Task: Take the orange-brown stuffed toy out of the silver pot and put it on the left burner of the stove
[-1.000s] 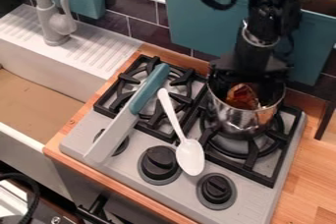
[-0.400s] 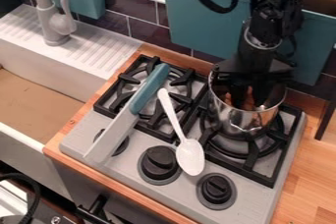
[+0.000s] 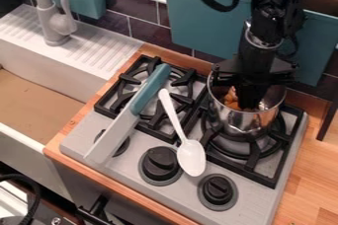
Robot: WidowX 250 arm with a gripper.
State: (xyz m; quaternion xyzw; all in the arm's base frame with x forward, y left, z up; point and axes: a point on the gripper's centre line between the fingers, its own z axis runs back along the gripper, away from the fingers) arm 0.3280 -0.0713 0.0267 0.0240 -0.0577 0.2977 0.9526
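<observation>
The black gripper (image 3: 249, 101) points down into a shiny metal pot (image 3: 243, 120) on the right burner. Its fingers are together inside the pot, low between the walls. An orange-brown object (image 3: 231, 99) lies in the pot just left of the fingers, partly hidden behind them; whether any of it is pinched cannot be made out. A white spoon (image 3: 191, 157) rests across the stove's middle, bowl toward the front. Left of it lies a knife with a teal handle (image 3: 151, 89) and a pale blade (image 3: 111, 137).
The grey stove (image 3: 178, 197) has several black knobs along its front. A white sink (image 3: 39, 78) with a grey faucet (image 3: 51, 21) is at left. Teal bins (image 3: 198, 26) hang on the tiled wall behind. Wooden counter (image 3: 310, 179) borders the stove at right.
The gripper went down into the pot with its fingers apart, and those fingers have since come together. The orange-brown object now shows mostly to their left.
</observation>
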